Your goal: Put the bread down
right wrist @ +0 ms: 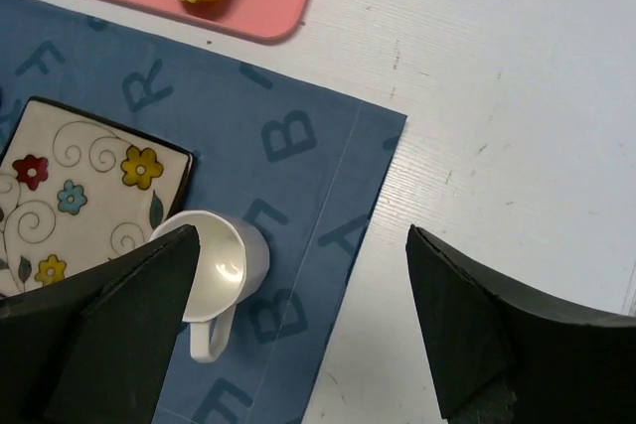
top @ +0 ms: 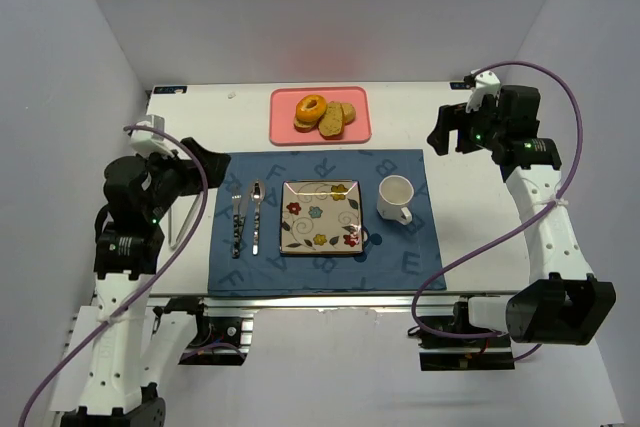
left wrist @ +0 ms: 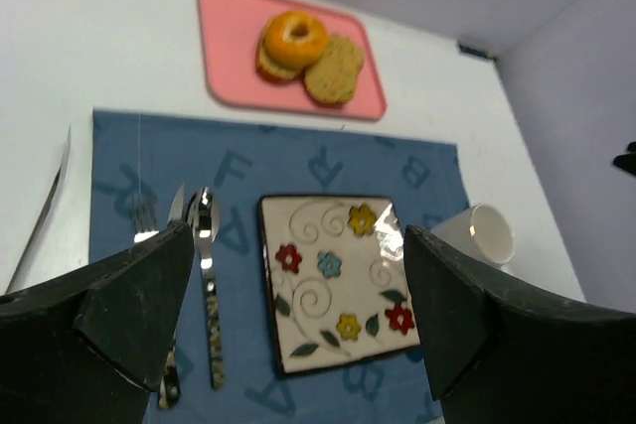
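Observation:
The bread [top: 309, 109] is a golden-orange ring bun lying on a pink tray [top: 355, 99] at the back middle of the table, leaning on tan slices [top: 334, 120]. It also shows in the left wrist view [left wrist: 294, 37]. My left gripper [top: 190, 165] is open and empty, held above the left edge of the blue mat, far from the bread; in its own view [left wrist: 298, 315] the jaws stand wide apart. My right gripper [top: 453, 133] is open and empty, held above the table at the right of the mat [right wrist: 298, 325].
A flowered square plate [top: 320, 217] sits mid-mat on the blue lettered placemat [top: 400, 257]. A white mug [top: 394, 197] stands to its right, a fork [top: 237, 219] and spoon [top: 256, 217] to its left. A knife [top: 178, 222] lies on the table left of the mat.

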`<action>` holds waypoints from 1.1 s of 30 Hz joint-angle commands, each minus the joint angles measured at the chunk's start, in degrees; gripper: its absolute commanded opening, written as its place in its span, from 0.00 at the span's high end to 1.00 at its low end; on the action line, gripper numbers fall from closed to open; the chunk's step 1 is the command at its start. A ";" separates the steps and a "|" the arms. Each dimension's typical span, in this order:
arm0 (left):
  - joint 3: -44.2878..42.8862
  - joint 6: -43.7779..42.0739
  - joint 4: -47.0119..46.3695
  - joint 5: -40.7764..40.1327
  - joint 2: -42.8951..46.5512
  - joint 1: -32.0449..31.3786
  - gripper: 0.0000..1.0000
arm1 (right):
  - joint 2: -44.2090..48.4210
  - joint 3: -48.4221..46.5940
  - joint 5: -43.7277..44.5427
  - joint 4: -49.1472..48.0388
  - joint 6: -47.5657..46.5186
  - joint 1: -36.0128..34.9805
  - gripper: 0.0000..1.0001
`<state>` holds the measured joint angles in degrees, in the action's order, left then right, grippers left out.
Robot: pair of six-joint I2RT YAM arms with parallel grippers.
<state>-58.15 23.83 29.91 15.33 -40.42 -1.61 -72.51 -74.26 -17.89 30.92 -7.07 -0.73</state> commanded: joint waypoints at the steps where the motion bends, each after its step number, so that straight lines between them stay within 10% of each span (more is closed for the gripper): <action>1: -0.39 -0.90 6.64 0.23 -1.50 0.02 0.06 | 0.53 -1.33 -4.77 -0.94 -1.96 0.03 0.11; 8: -0.12 1.74 14.38 -11.36 -4.92 0.02 0.70 | 3.16 3.50 -27.19 3.54 -24.73 -0.14 0.11; 12: -1.52 1.65 20.09 -21.45 -10.89 0.02 0.59 | 4.57 8.67 -36.05 0.32 -26.60 -0.85 0.15; 14: -2.31 0.26 22.72 -23.93 -16.60 0.11 0.47 | 3.70 9.31 -35.99 -0.77 -23.63 -3.12 0.89; 16: -2.14 -1.24 23.35 -26.84 -19.68 0.02 0.27 | 2.90 10.10 -33.61 -3.93 -20.01 -6.11 1.00; 18: -0.92 -4.23 22.83 -28.68 -23.11 0.11 0.11 | 2.29 11.06 -34.05 -6.64 -17.82 -7.17 0.62; 19: -0.48 -5.19 22.48 -29.65 -24.34 0.03 0.09 | 2.20 12.28 -34.05 -7.70 -16.58 -7.79 0.17; 20: -0.04 -7.20 21.86 -30.53 -26.79 0.02 0.08 | 2.11 12.73 -34.14 -8.32 -15.88 -7.88 0.11; 33: 5.33 -19.78 6.48 -30.27 -45.43 7.14 0.16 | -1.58 13.27 -33.00 -7.71 -14.90 -8.41 0.11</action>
<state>-52.90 8.62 41.19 -14.96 -84.99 5.32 -73.41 -60.88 -50.06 25.06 -22.63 -8.80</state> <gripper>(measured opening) 0.848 0.893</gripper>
